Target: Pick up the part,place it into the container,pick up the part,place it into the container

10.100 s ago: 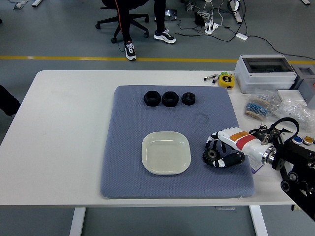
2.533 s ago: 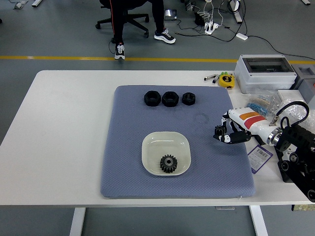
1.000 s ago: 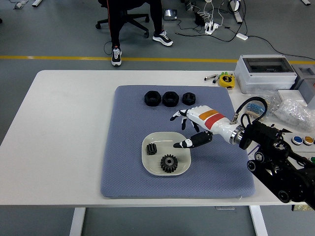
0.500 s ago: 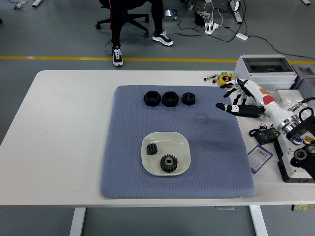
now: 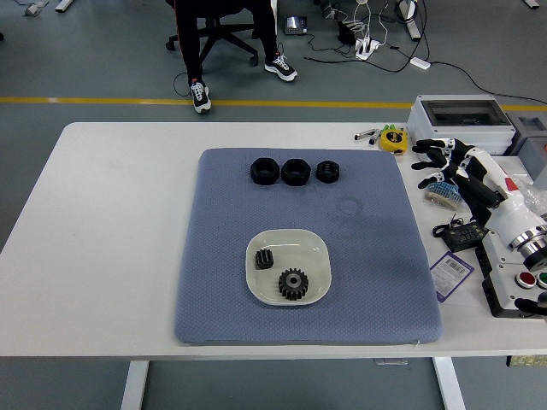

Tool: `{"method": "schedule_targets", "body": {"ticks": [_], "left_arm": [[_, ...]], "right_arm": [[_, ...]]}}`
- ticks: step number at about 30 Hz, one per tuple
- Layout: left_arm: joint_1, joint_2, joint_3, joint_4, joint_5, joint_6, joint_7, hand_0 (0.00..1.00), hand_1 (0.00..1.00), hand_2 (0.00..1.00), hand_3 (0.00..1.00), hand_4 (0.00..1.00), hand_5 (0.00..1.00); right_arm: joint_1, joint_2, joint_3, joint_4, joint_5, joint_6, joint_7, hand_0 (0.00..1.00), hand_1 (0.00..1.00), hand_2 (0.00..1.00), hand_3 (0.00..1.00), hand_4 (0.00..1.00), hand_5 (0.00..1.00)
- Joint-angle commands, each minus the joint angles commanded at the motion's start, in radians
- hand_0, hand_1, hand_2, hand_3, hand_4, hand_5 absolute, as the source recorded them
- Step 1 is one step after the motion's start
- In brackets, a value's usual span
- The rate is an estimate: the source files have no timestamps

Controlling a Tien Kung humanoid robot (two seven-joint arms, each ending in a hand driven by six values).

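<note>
Your right robot hand (image 5: 446,162) hangs with its black fingers spread and nothing in them, off the right edge of the blue-grey foam mat (image 5: 214,256), above the clutter on the white desk (image 5: 111,222). The left arm is out of view.

Both parts lie in the shallow cream square dish (image 5: 288,266) on the mat: the large dark toothed metal gear (image 5: 293,284) at the dish's near side, and the small black toothed piece (image 5: 264,258) at its left, apart from the gear. By that, both placements look done.

Beyond the dish, along the mat's far edge, sit three black hexagonal nuts (image 5: 295,171) in a row, untouched.

The risk now lies beside the hand. Just beneath it are a bundle of blue-and-white components (image 5: 442,193) and a black cable, with the grey plastic enclosure box (image 5: 461,125) just behind. Lower the arm carelessly and the fingers may snag the cable or sweep the bundle off the desk.

A white barcode label (image 5: 451,272) lies right of the mat; its print is too small to read.
</note>
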Motion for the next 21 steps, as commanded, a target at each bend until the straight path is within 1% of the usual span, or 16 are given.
{"method": "schedule_targets", "body": {"ticks": [3, 4, 5, 10, 11, 16, 17, 21], "left_arm": [[0.001, 0.000, -0.005, 0.000, 0.010, -0.002, 0.001, 0.702, 0.675, 0.650, 0.557, 0.630, 0.577], [0.002, -0.001, -0.006, 0.000, 0.013, -0.003, 0.001, 0.702, 0.675, 0.650, 0.557, 0.630, 0.577], [0.002, 0.000, -0.007, 0.000, 0.015, -0.004, 0.001, 0.703, 0.675, 0.649, 0.557, 0.629, 0.576], [0.002, 0.001, -0.002, 0.000, 0.008, -0.005, -0.001, 0.703, 0.675, 0.649, 0.557, 0.629, 0.576], [0.002, 0.002, -0.001, 0.000, 0.006, -0.006, -0.001, 0.702, 0.674, 0.651, 0.557, 0.629, 0.576], [-0.003, 0.006, 0.007, 0.001, -0.007, -0.003, -0.004, 0.702, 0.674, 0.651, 0.557, 0.629, 0.576], [-0.004, 0.007, 0.008, 0.002, -0.010, -0.003, -0.004, 0.703, 0.672, 0.649, 0.557, 0.630, 0.578], [-0.005, 0.009, 0.011, 0.002, -0.015, -0.002, -0.005, 0.703, 0.672, 0.649, 0.557, 0.630, 0.578]], "right_arm": [[-0.027, 0.011, 0.018, 0.018, 0.114, 0.012, -0.001, 0.704, 0.736, 0.787, 0.780, 0.998, 0.732], [-0.038, 0.018, 0.027, 0.024, 0.125, 0.017, 0.000, 0.704, 0.736, 0.787, 0.780, 0.998, 0.732], [-0.051, 0.026, 0.039, 0.031, 0.127, 0.024, 0.001, 0.871, 0.828, 0.843, 0.818, 0.998, 0.805], [-0.097, 0.052, 0.083, 0.049, 0.119, 0.041, 0.002, 0.871, 0.828, 0.843, 0.818, 0.998, 0.805], [-0.104, 0.056, 0.090, 0.050, 0.119, 0.043, 0.000, 0.963, 0.887, 0.888, 0.858, 0.998, 0.820], [-0.137, 0.069, 0.125, 0.052, 0.102, 0.055, -0.017, 0.963, 0.887, 0.888, 0.858, 0.998, 0.820], [-0.141, 0.070, 0.132, 0.051, 0.092, 0.059, -0.021, 0.998, 0.924, 0.920, 0.899, 0.998, 0.858], [-0.144, 0.074, 0.146, 0.049, 0.076, 0.057, -0.029, 0.998, 0.924, 0.920, 0.899, 0.998, 0.858]]}}
